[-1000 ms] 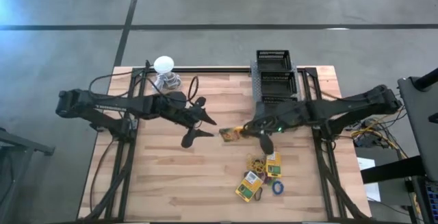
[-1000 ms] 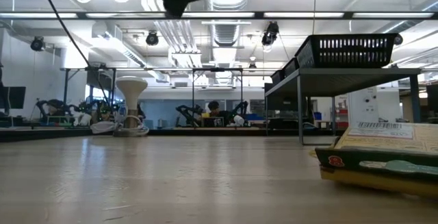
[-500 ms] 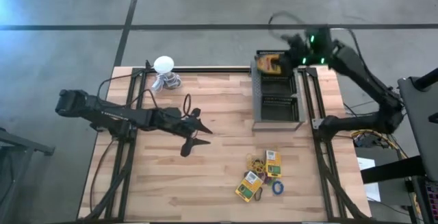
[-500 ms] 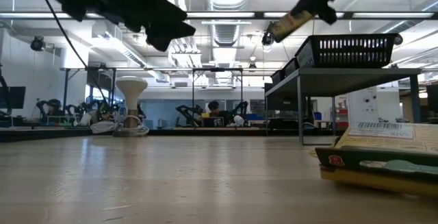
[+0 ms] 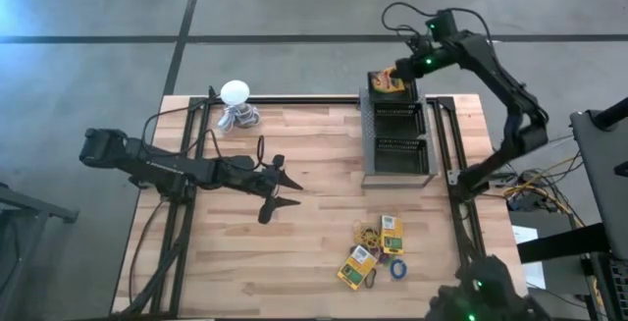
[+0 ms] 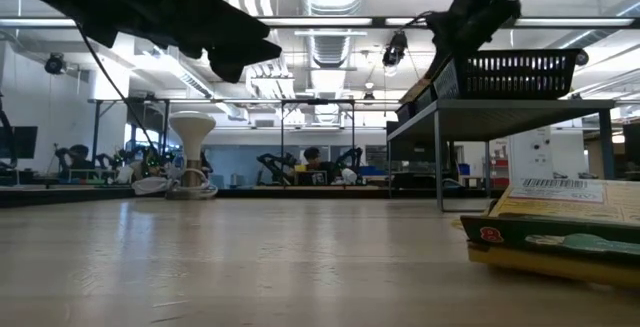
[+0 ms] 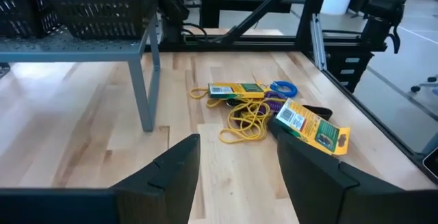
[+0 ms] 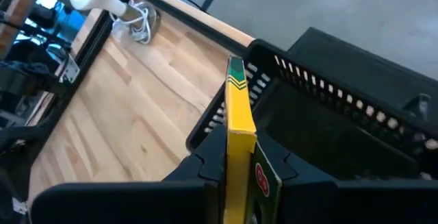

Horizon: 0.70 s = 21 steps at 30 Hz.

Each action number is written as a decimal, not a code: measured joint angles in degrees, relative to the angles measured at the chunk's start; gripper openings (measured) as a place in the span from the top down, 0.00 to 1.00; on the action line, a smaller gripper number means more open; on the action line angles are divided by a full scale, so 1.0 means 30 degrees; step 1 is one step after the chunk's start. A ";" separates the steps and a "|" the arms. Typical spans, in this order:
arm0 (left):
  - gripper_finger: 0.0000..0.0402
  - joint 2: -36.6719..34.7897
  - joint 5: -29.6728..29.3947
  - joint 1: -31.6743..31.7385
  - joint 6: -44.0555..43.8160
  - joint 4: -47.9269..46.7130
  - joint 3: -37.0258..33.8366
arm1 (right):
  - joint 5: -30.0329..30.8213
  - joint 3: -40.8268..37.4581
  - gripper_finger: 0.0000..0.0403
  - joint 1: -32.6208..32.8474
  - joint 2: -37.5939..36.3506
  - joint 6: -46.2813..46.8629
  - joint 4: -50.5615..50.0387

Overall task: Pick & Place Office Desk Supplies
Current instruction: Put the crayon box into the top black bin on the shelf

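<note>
My right gripper (image 5: pixel 397 74) is shut on a yellow-and-green box (image 5: pixel 386 82) over the farthest of three black baskets (image 5: pixel 397 125), which stand on a raised rack at the table's far right. Two more boxes (image 5: pixel 358 262), yellowish rubber bands (image 7: pixel 246 121) and a blue ring (image 5: pixel 397 269) lie flat in a pile near the front right. My left gripper (image 5: pixel 280 188) hovers open above the table's middle, pointing toward that pile, with nothing between its fingers (image 7: pixel 174 176). My right gripper pinches the box's two broad faces (image 8: pixel 236 152) between its two fingers (image 8: pixel 205 172). The fingers slant downward from the table's right side. The box is held tilted, its green end (image 8: pixel 235 70) reaching out past the fingertips, lifted clear above the basket's rim (image 8: pixel 274 56).
A white ball-topped object with a grey coiled base (image 5: pixel 235 100) stands at the far left. The basket rack's legs (image 7: pixel 144 80) rise from the table between my left gripper and the far right corner. Bare wood (image 5: pixel 294 262) lies in the near left half.
My right gripper has carried the box from above the table's middle to the far edge, over the farthest basket, rolling as it went; the box is now tilted. My left gripper has sunk a little toward the table and stays open.
</note>
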 joint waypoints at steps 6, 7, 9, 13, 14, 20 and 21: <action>0.50 0.0000 0.0004 -0.0099 -0.0451 -0.0077 0.0000 | 0.0036 0.0535 0.91 0.0002 0.0998 0.0298 -0.0073; 0.50 0.0000 0.0003 -0.0131 -0.0455 -0.0077 0.0000 | 0.0052 0.0534 0.91 -0.0018 0.1050 0.0306 -0.0081; 0.50 0.0000 0.0000 -0.0138 -0.0455 -0.0073 0.0000 | 0.0066 0.0507 0.91 -0.0012 0.1232 0.0434 -0.0082; 0.50 0.0000 0.0000 -0.0137 -0.0456 -0.0073 0.0000 | 0.0095 0.0471 0.91 0.0002 0.1740 0.0816 -0.0079; 0.50 0.0000 0.0003 -0.0138 -0.0455 -0.0073 0.0000 | 0.0095 0.0471 0.91 0.0002 0.1870 0.0825 -0.0101; 0.50 0.0000 0.0000 -0.0166 -0.0462 -0.0066 0.0000 | 0.0287 0.0442 0.91 0.0002 0.2357 0.0951 -0.0180; 0.50 0.0000 0.0005 -0.0168 -0.0462 -0.0068 0.0000 | 0.0567 0.0442 0.91 0.0002 0.2368 0.0952 -0.0217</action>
